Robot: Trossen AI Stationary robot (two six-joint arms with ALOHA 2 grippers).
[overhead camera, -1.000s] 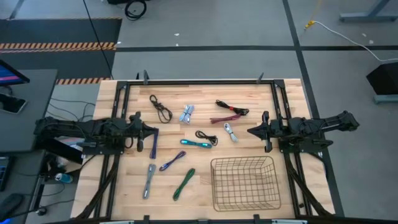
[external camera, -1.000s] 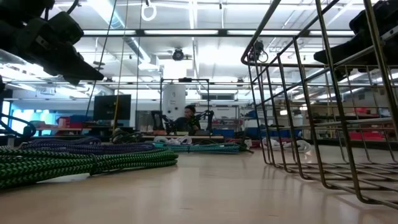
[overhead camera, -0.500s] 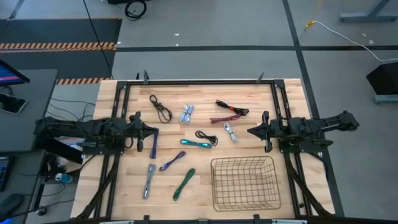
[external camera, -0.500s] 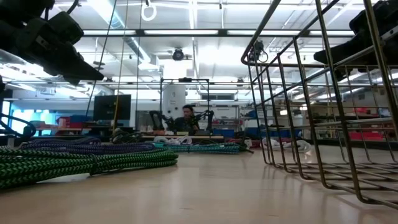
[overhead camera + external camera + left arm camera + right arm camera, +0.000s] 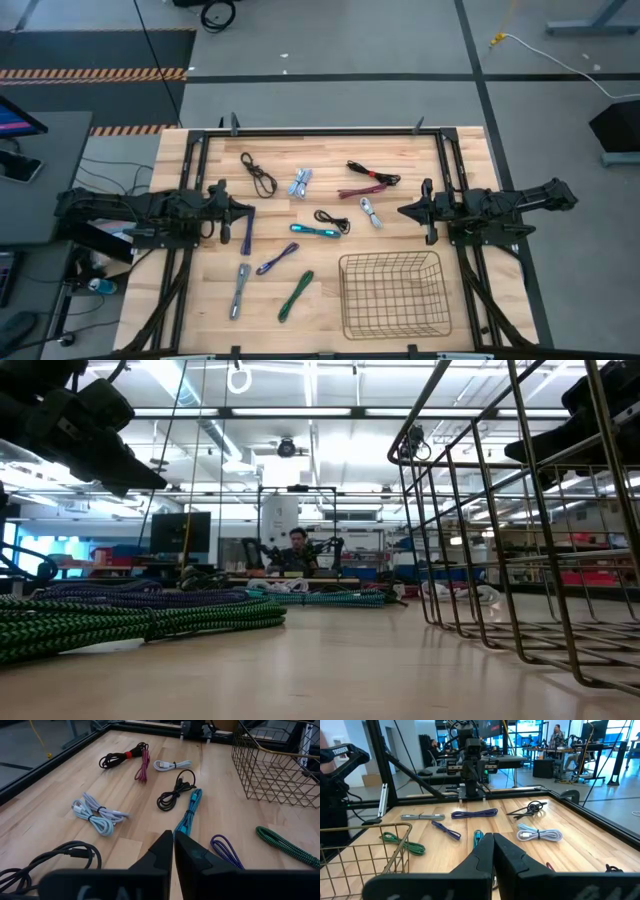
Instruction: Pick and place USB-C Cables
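Several coiled USB-C cables lie flat on the wooden table between my two arms. At the far side are a black cable [image 5: 259,174], a pale blue cable [image 5: 301,183], a black-and-red cable [image 5: 372,175] and a maroon cable [image 5: 360,190]. In the middle are a white cable [image 5: 371,212], a small black cable [image 5: 333,220], a teal cable [image 5: 315,231] and a dark blue cable [image 5: 248,228]. Nearer lie a purple cable [image 5: 277,258], a grey cable [image 5: 241,290] and a green cable [image 5: 296,295]. My left gripper [image 5: 251,211] [image 5: 173,840] hangs shut at the table's left. My right gripper [image 5: 400,211] [image 5: 493,839] hangs shut at the right. Both are above the table, holding nothing.
A wire-mesh basket [image 5: 390,295] stands on the table at the near right, with nothing in it, large in the low view [image 5: 520,540]. A dark metal frame [image 5: 320,131] borders the table. A person [image 5: 295,545] sits in the room beyond the far edge.
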